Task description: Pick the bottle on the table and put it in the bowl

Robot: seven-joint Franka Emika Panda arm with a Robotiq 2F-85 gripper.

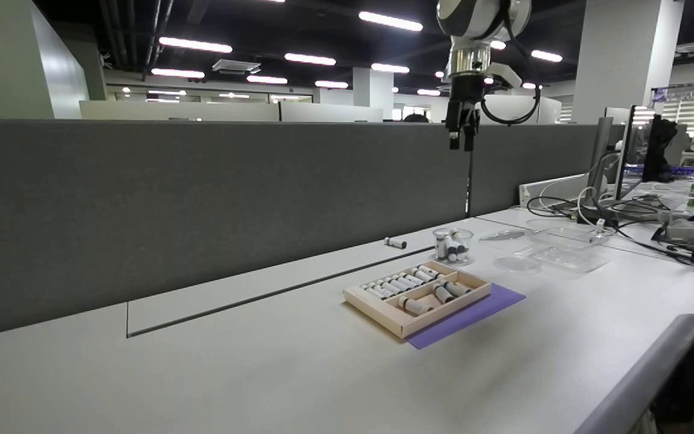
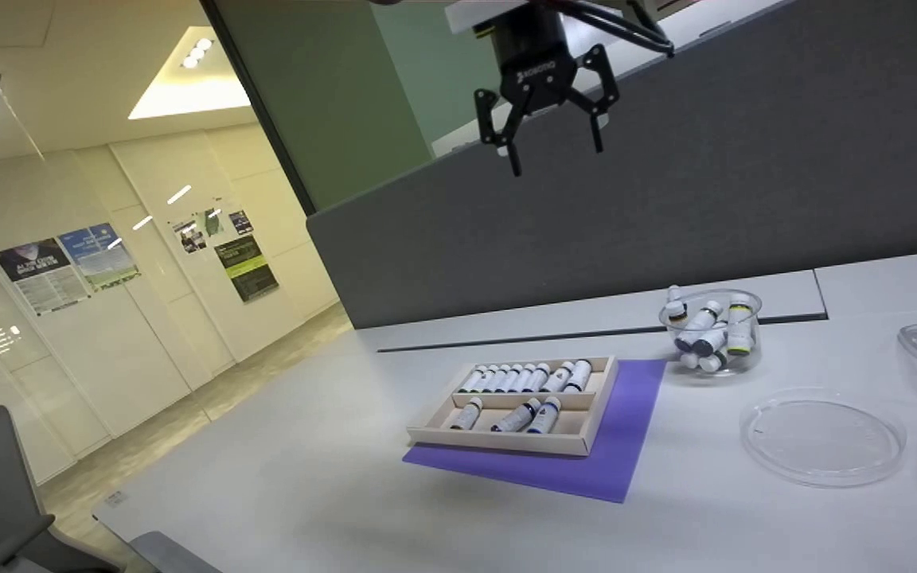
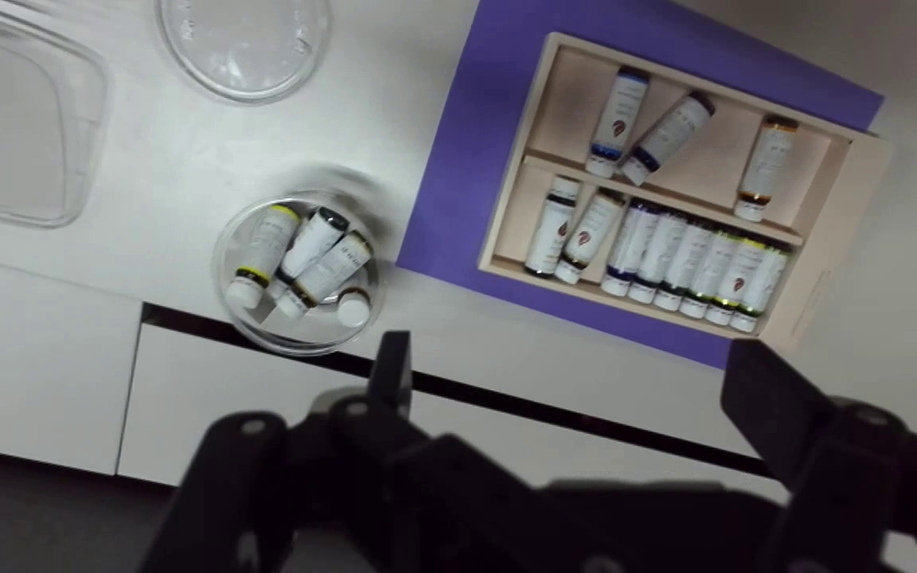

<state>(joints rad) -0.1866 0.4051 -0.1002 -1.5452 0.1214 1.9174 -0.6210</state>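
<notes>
In an exterior view the loose bottle (image 1: 395, 243), unseen in the wrist view, lies left-to-right by the far partition (image 1: 232, 193), left of the bowl (image 1: 468, 240), dark end rightward. The gripper (image 2: 558, 161) gapes.

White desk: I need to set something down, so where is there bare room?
In an exterior view, the white desk is bare left of the wooden box toward the gray partition, and between the purple sheet and padded edge. Crowded: right of the clear bowl, among shallow clear dishes.
</notes>
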